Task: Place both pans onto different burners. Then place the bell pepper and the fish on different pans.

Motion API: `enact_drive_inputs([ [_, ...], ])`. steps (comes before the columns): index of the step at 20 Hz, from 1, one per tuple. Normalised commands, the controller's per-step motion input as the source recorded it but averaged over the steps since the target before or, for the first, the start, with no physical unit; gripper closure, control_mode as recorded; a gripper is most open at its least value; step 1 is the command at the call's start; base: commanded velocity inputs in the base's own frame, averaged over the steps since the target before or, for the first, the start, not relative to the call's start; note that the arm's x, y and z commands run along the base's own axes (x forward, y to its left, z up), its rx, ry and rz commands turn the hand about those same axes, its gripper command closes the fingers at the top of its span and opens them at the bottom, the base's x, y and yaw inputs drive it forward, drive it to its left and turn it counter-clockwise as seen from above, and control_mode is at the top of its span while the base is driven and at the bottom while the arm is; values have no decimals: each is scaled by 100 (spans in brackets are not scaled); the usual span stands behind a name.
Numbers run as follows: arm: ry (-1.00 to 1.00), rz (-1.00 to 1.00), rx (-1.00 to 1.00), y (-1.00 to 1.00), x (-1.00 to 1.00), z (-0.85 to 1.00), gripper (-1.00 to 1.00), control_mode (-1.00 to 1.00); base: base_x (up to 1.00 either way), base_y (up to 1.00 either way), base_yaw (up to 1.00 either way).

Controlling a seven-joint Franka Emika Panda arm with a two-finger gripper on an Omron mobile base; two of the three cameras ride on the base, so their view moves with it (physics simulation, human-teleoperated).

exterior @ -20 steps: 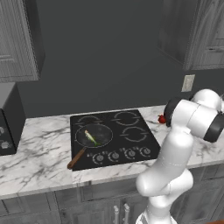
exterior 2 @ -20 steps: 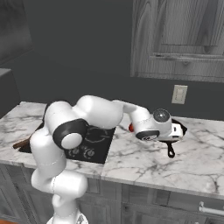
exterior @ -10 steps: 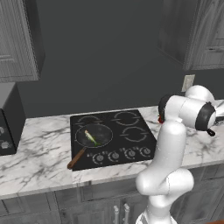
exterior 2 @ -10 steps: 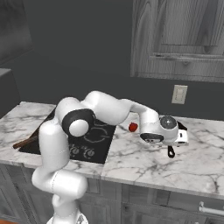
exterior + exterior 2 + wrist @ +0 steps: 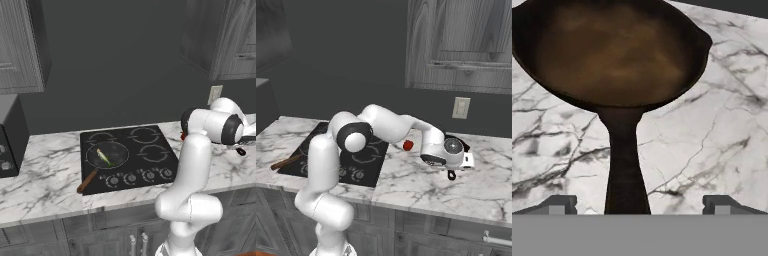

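The brown pan point(image 5: 612, 50) lies on the marble counter to the right of the cooktop, its dark handle point(image 5: 625, 170) pointing at the hand. My gripper point(image 5: 637, 205) hangs open just above that handle, one fingertip point(image 5: 559, 204) on each side, touching nothing. From the right base camera the hand point(image 5: 448, 152) covers most of this pan point(image 5: 461, 142). The black pan point(image 5: 107, 155) with the wooden handle point(image 5: 87, 181) sits on the front-left burner, and the fish point(image 5: 104, 157) lies in it. The bell pepper point(image 5: 408, 145) rests on the counter between cooktop and hand. Another burner point(image 5: 154, 152) is bare.
A row of knobs point(image 5: 132, 177) runs along the cooktop's front edge. A wall socket point(image 5: 461, 107) is behind the brown pan, with cabinets point(image 5: 466, 45) overhead. A dark appliance point(image 5: 7, 145) stands at the counter's far left.
The arm's elbow has swung round and the hand has shifted slightly right and down over the brown pan's handle. The jaws have stayed open. Pans, fish and pepper have not moved.
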Motion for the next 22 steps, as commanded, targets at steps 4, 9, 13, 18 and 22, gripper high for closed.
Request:
enact_drive_inputs([
  [4,1,-3,0,0,47,-14,-100,-100,0,0,0],
  [9,3,-1,0,0,25,-43,-100,-100,0,0,0],
  [13,3,0,0,-3,0,-60,-100,-100,0,0,0],
  [18,0,0,0,-11,0,-34,100,-100,0,0,0],
  [22,0,0,0,-16,5,-17,100,-100,0,0,0],
])
